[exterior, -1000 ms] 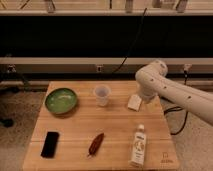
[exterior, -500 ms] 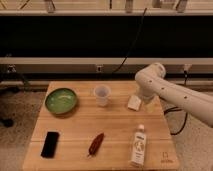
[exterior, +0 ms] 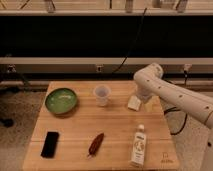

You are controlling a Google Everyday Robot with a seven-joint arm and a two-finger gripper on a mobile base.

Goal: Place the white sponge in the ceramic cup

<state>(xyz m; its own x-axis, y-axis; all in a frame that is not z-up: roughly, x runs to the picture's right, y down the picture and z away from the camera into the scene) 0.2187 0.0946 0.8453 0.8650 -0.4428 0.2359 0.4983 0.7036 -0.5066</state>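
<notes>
Things are lying spread out on the light wooden counter [exterior: 117, 127] in front of me. The white jointed robot arm [exterior: 172, 94] is reaching in from the right side and bending down over the far right part of the counter. Its pincer [exterior: 142, 98] is hanging low there, just beside the small off-white rectangular sponge [exterior: 133, 103], on the sponge's right. The pincer is standing apart, and it is not gripping anything. From where I am looking, I cannot tell whether it is touching the sponge's edge or hovering just clear of it.

The sponge is lying flat on the wood. To its left, with a clear gap between them, the small whitish, slightly translucent ceramic cup [exterior: 102, 94] is standing upright, mouth up.

Further left, the round green bowl [exterior: 61, 101] is sitting near the counter's far left corner. Along the near side, a flat black rectangular object [exterior: 50, 144] is lying at the left, and a slim reddish-brown elongated object [exterior: 96, 144] is resting at a slant near the middle. A white bottle with a label [exterior: 139, 146] is lying on its side at the right, cap pointing away from me, towards the sponge. A black cable [exterior: 131, 47] is running down behind the counter.
</notes>
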